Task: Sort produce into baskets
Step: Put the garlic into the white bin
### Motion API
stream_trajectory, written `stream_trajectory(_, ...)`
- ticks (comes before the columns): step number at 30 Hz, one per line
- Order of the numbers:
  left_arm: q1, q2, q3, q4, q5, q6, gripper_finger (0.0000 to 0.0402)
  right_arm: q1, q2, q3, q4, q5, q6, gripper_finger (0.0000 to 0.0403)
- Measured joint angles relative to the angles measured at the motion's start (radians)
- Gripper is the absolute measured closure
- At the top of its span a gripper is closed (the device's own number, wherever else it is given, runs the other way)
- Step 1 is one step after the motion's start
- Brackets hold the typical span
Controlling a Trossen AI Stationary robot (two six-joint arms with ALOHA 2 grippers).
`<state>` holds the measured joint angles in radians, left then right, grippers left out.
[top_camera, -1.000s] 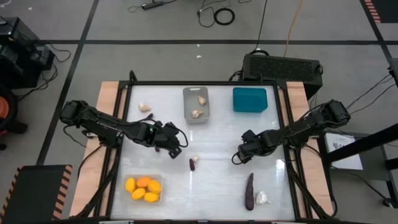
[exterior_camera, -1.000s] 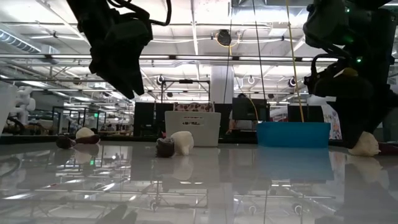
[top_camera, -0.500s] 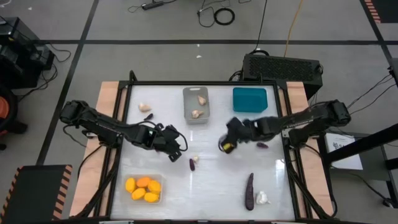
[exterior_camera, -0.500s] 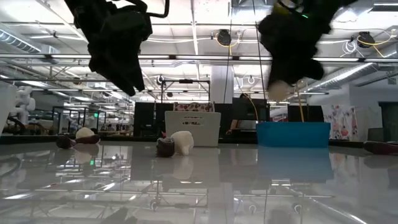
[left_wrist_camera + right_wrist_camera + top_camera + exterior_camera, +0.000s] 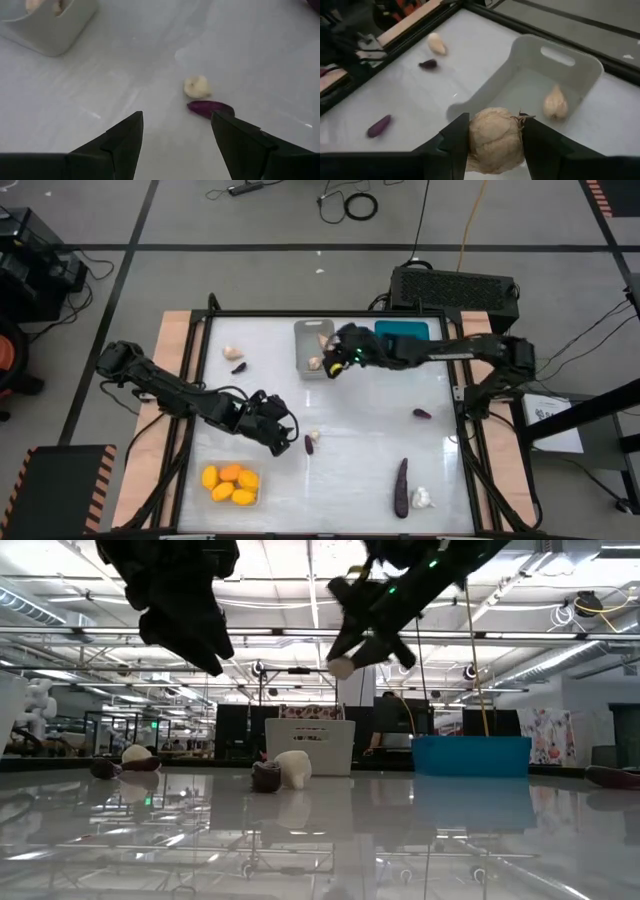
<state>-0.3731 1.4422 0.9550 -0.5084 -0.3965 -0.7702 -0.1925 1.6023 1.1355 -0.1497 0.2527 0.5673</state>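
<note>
My right gripper [image 5: 338, 362] hangs above the near right corner of the grey basket [image 5: 312, 332], shut on a whitish garlic bulb [image 5: 495, 140], which also shows in the low view [image 5: 342, 667]. The basket [image 5: 570, 52] has a garlic [image 5: 555, 102] lying on its floor. My left gripper [image 5: 282, 436] is open and empty above the table's middle left. Its fingers [image 5: 125, 142] point toward a garlic [image 5: 197, 86] and a small purple eggplant [image 5: 210, 108], which lie side by side on the table. My right gripper pinches the garlic bulb between its two fingers [image 5: 457, 142], one on each side of the bulb's round body [image 5: 477, 142]. The bulb is lifted clear, above the grey basket's right side.
A teal basket [image 5: 402, 340] stands right of the grey one. A clear basket with several yellow and orange fruits [image 5: 232, 483] stands near left. A garlic [image 5: 232, 352] and a tiny eggplant [image 5: 239, 367] lie far left. A small eggplant [image 5: 422, 414], a long eggplant [image 5: 401, 487] and a garlic [image 5: 422, 498] lie on the right.
My right gripper has swept from the table's right middle toward the far edge and the left, up to the grey basket, carrying the garlic bulb clear of the table. My left gripper has drifted a little toward the near edge.
</note>
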Motion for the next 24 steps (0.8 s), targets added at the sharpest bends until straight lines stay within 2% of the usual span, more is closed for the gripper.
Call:
stream_trajectory(4, -0.005, 0.000, 0.000, 0.003, -0.054, 0.020, 0.0160, -0.018, 0.111, 0.076, -0.001, -0.006, -0.041, 0.0253)
stream_trajectory(12, -0.003, 0.000, 0.000, -0.001, -0.062, 0.053, 0.0160, -0.031, 0.290, 0.246, -0.085, 0.007, -0.038, 0.0239)
stream_trajectory(17, -0.010, 0.000, 0.000, -0.005, -0.058, 0.054, 0.0160, -0.031, 0.343, 0.310, -0.122, 0.011, -0.037, 0.0213)
stream_trajectory(24, -0.009, 0.000, 0.000, 0.003, -0.025, 0.078, 0.0160, -0.036, 0.341, 0.314, -0.161, 0.012, -0.030, 0.0174)
